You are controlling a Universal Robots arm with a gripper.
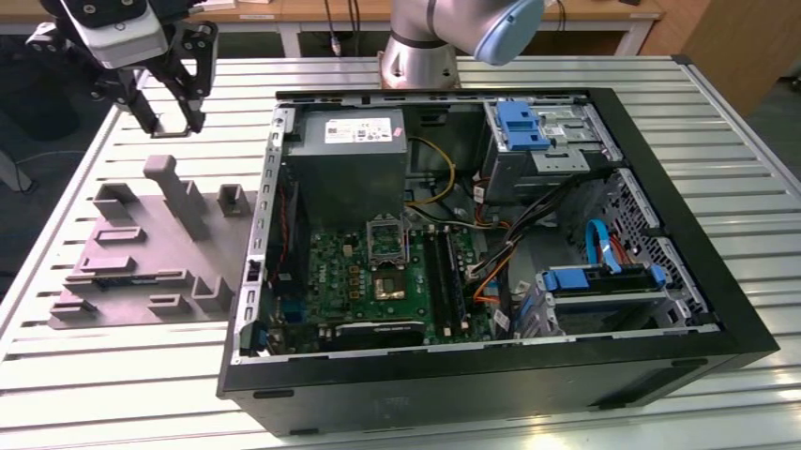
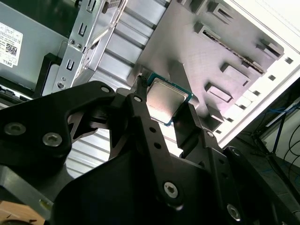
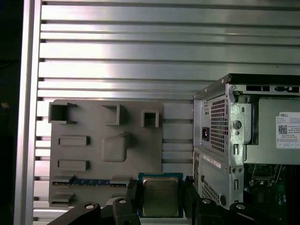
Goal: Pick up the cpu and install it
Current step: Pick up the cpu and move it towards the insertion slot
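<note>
Black linkage of the end effector (image 2: 164,102) is sitting nearest the lens in the second wrist view. Its two fingers (image 2: 143,117) are pinching the cpu (image 2: 166,98) by opposite edges, with the silvery top facing the camera. In the exterior view the end effector (image 1: 175,112) is hanging above the grey tray (image 1: 150,262) on the desk (image 1: 113,375), to that view's left of the open case (image 1: 501,375). So the cpu is riding in the air, apparently clear of the tray and well apart from the socket (image 1: 385,239) on the motherboard (image 1: 363,281).

By its look, the cpu is light and stiff, with a slick metal lid and a delicate contact face. The bare side edges are looking like the safe place to grip; a tilted or slack pinch is risking a slip.

Its underside is facing away, and the linkage is covering its near edge. In the exterior view the cpu is visible as a thin flat plate between the fingers.
</note>
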